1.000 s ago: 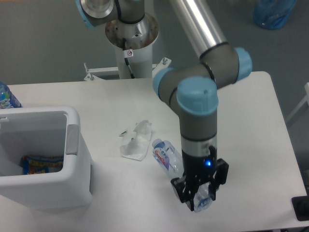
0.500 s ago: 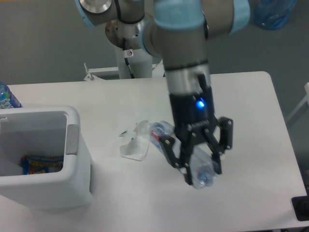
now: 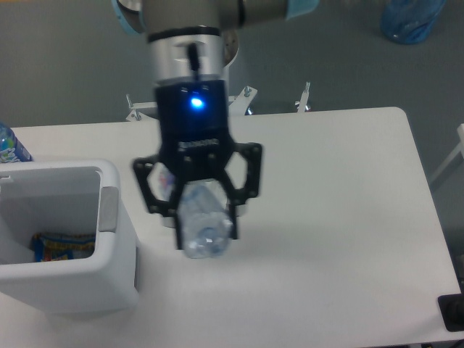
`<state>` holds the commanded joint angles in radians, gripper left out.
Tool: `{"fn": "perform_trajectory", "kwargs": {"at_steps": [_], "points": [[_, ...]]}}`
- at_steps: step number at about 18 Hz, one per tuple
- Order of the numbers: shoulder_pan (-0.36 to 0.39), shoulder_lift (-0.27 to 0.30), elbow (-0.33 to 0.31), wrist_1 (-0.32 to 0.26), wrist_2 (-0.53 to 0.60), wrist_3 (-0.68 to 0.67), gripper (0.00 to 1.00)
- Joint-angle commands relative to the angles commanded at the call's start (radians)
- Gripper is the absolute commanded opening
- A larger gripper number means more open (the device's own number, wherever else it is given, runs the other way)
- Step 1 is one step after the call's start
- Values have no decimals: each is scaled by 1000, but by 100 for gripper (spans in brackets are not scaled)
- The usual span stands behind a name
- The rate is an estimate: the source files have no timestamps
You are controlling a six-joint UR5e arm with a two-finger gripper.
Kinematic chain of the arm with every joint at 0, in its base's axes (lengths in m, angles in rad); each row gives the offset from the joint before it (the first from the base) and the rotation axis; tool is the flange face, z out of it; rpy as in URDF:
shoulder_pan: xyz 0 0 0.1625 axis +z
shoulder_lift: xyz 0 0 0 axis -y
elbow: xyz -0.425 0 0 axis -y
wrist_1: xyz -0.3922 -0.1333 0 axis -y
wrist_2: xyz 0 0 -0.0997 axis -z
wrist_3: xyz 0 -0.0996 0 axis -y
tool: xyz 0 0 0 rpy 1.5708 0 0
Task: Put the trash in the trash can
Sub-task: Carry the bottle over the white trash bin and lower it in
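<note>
The white desk (image 3: 341, 217) lay beneath me, and on its left end stood the trash can (image 3: 87, 283), a white boxy bin with a grey panel on the side facing me and some blue and yellow packaging lying inside it. My arm (image 3: 185, 51) came down from the top of the view, a blue light glowing on the wrist. My claw (image 3: 204, 230) hung above the desk, just right of the trash can, and was clamped on the clear bottle (image 3: 203, 221). The bottle sat between my two black fingers (image 3: 156, 192), lifted off the desk. Its long axis ran roughly along the line of my wrist, pointing down and toward the camera, so I saw it nearly end on; I could not tell which end faced out. Its label was partly hidden and nothing on it could be read. A blue-wrapped bottle (image 3: 9, 145) showed at the far left edge, its printing too small to read.
</note>
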<state>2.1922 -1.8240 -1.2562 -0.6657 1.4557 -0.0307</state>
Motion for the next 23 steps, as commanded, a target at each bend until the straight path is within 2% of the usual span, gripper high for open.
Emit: {"fn": "perform_trajectory", "kwargs": {"at_steps": [2, 11, 15, 23], "points": [[-26, 14, -20, 0, 0, 0, 53], [-134, -1, -25, 0, 0, 2, 55], [-146, -18, -23, 2, 0, 3, 56], [-147, -92, 32, 2, 0, 6, 56]]}}
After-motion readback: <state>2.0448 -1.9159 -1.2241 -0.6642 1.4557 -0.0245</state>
